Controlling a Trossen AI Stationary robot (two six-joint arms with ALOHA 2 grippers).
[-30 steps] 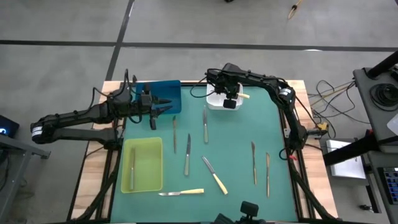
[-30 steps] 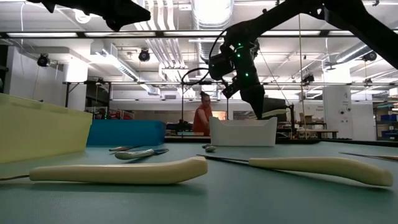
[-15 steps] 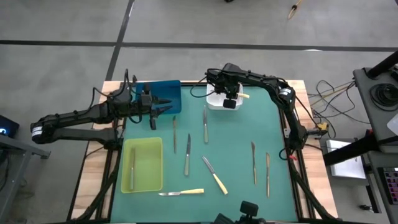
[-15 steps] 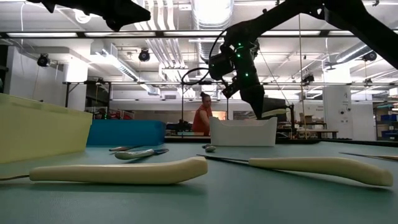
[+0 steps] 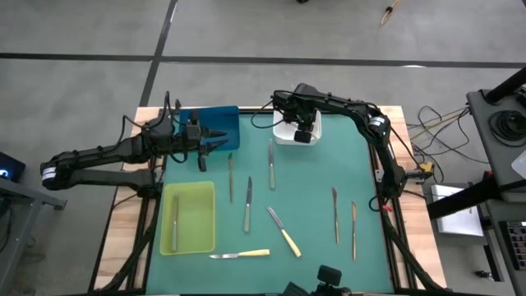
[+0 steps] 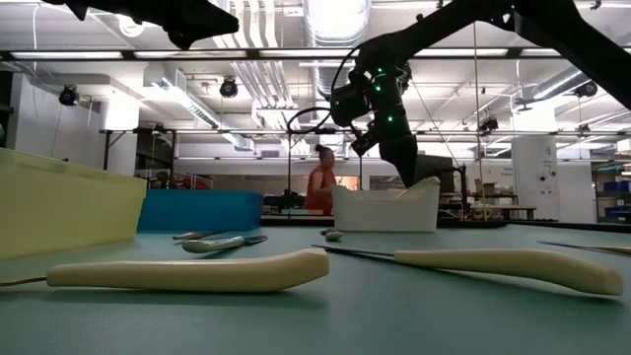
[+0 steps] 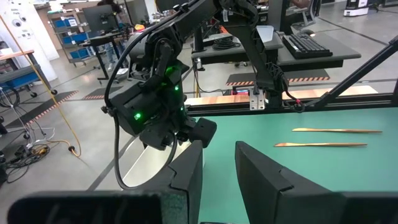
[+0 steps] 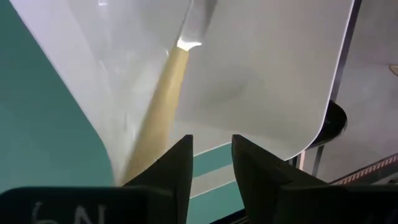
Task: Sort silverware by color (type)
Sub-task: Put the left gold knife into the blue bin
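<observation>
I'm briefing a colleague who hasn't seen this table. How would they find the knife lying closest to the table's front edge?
Start at the yellow-green tray on the left of the green mat. Just past its front right corner lies the knife, crosswise, pale handle pointing right. The other yellow-handled knife nearby lies diagonally, and the remaining loose pieces run roughly front to back.

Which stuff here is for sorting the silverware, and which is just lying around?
For the job: grey metal utensils on the green mat; pale-yellow-handled knives; blue tray, white tray, yellow-green tray; right gripper over the white tray.
Lying about: tangled cables off to the side; keyboard on a desk off to the right.
</observation>
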